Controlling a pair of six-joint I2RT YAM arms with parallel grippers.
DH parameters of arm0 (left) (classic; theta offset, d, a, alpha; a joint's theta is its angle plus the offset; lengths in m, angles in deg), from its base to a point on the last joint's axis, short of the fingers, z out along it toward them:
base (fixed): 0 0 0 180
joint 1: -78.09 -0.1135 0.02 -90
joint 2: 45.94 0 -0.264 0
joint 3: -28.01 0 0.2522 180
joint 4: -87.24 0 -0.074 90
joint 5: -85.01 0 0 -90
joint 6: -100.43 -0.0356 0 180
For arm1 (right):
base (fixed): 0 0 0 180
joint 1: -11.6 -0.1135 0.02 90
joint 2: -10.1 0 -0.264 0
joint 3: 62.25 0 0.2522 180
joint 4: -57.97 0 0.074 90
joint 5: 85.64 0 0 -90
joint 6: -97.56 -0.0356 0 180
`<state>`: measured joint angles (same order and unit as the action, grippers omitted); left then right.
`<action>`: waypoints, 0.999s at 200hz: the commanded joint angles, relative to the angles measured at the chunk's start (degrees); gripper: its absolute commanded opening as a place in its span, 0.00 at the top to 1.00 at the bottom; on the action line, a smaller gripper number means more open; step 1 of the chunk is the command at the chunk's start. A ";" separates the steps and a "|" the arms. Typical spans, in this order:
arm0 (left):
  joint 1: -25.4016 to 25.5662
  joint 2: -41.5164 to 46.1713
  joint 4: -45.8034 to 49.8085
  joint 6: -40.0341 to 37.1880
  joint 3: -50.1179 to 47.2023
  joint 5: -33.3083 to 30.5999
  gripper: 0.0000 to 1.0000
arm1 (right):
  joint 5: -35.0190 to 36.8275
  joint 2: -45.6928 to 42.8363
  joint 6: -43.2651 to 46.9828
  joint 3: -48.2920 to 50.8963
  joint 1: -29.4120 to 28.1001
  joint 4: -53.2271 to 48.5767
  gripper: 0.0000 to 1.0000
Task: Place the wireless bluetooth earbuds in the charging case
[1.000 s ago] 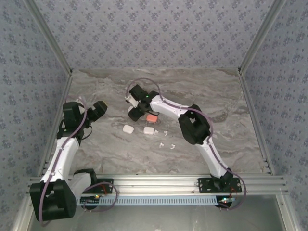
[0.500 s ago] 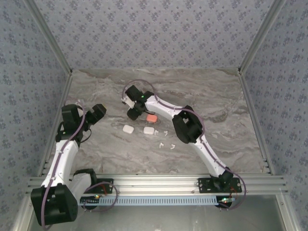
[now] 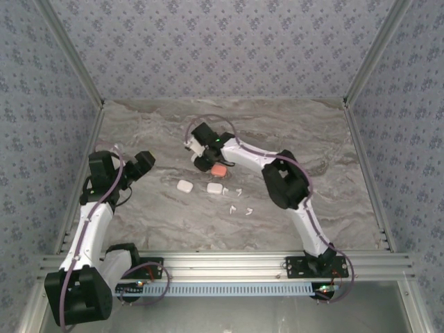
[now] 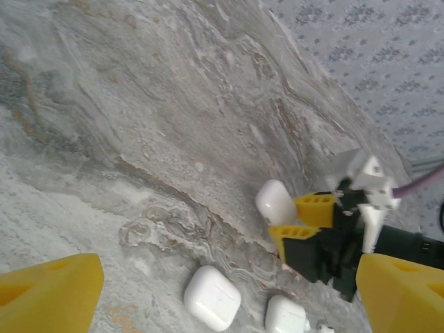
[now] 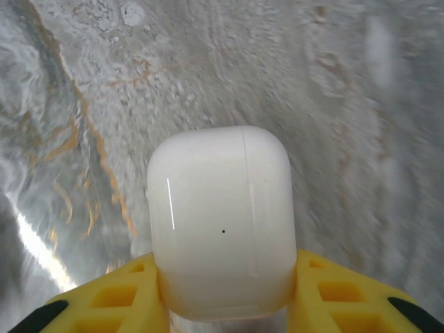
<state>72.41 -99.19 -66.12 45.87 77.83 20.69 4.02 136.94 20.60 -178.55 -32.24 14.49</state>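
Right gripper [image 3: 202, 151] hangs over mid-table beside a coral case [image 3: 218, 170]; loose white earbuds [image 3: 232, 207] lie on the table [image 3: 312, 139] just beside two white cases [image 3: 184, 186]. Left wrist cam: left gripper [image 4: 229, 270] has its yellow fingers [image 4: 52, 291] spread wide, holding nothing. Right wrist cam: white charging case [image 5: 220, 222] pinched tight between the right fingers [image 5: 114, 302].

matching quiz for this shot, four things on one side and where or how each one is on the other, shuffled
Things:
1. right gripper
2. left gripper
3. coral case
4. white earbuds

Place or state:
a. open, holding nothing, over the left side of the table
b. scattered on the table, nearer the arm bases than the cases
c. shut on a white case
d. on the table right beside the right gripper

Pairs: 1-c, 2-a, 3-d, 4-b
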 commanded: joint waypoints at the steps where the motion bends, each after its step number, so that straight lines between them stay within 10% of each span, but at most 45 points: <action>1: -0.31 0.10 -3.32 -1.11 3.08 7.60 0.08 | -1.19 -11.75 2.55 7.07 0.72 8.17 0.67; 33: 1.24 -2.17 -9.67 -0.70 5.34 19.55 0.11 | -1.47 -25.97 5.06 21.11 1.09 14.03 0.67; 85: 14.24 -6.81 -13.84 -2.87 11.46 21.84 0.12 | 0.41 -43.81 7.33 31.84 -0.33 16.10 0.68; 200: 29.39 -16.94 -16.29 -5.29 18.79 19.52 0.29 | 3.75 -48.27 10.71 32.67 -3.48 16.61 0.67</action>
<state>100.74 -115.43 -80.56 42.33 93.76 40.20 7.43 89.16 30.78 -146.11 -35.23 29.49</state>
